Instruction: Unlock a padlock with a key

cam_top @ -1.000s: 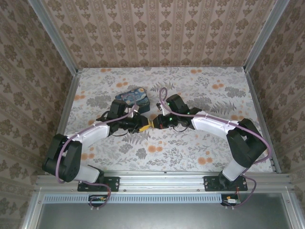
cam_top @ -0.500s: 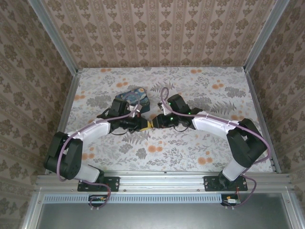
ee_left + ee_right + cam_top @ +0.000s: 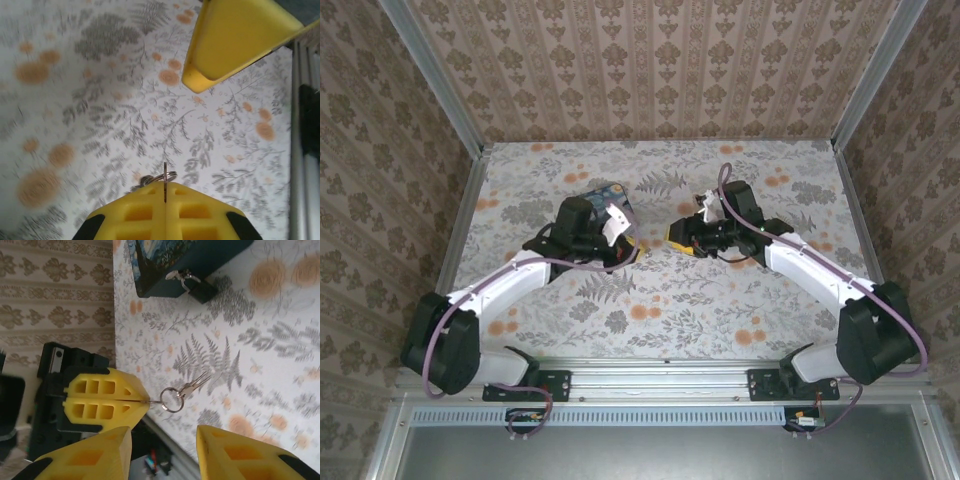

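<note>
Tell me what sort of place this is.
Probably a robot test cell, not a real room: wallpapered panels in aluminium framing, a floral-covered table, and a left arm and right arm bolted to a rail at its near edge, the left gripper pinching keys.

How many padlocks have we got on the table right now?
1. The padlock hangs on the latch of the dark box, resting on the table, away from the key ring pinched in the left gripper. Another could be hidden behind the box.
</note>
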Tool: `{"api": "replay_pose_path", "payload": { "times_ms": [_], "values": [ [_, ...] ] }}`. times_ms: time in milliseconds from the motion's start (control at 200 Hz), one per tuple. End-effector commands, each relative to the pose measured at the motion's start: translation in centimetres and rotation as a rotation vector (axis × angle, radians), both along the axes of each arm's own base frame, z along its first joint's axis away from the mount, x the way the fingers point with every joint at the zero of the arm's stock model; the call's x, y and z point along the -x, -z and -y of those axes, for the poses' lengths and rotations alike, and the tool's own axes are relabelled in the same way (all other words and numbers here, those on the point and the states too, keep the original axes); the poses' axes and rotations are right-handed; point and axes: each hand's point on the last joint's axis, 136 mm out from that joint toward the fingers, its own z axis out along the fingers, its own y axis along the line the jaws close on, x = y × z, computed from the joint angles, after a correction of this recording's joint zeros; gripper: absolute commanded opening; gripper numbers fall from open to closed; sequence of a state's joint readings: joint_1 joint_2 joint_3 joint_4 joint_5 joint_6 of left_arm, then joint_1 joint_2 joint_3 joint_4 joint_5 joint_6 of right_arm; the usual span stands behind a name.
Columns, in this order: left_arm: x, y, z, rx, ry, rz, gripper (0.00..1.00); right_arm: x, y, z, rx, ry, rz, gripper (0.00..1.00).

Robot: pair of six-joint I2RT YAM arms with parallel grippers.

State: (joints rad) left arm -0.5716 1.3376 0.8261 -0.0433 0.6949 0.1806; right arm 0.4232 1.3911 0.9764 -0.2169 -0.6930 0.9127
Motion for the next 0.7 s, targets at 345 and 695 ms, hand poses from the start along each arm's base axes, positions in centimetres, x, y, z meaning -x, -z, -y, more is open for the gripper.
{"api": "replay_pose_path", "payload": {
  "times_ms": [345,695],
  "values": [
    [0.1,-5.7,2.7,-0.013,0.149,0.584,0.00,-0.1,-2.0,-1.9,-0.186,0.121,-0.306,0.40],
    [0.5,-5.7,2.9,0.011,0.154,0.582,0.00,-0.2,-1.1,-3.1,-0.220,0.120,-0.318,0.24]
  ]
}}
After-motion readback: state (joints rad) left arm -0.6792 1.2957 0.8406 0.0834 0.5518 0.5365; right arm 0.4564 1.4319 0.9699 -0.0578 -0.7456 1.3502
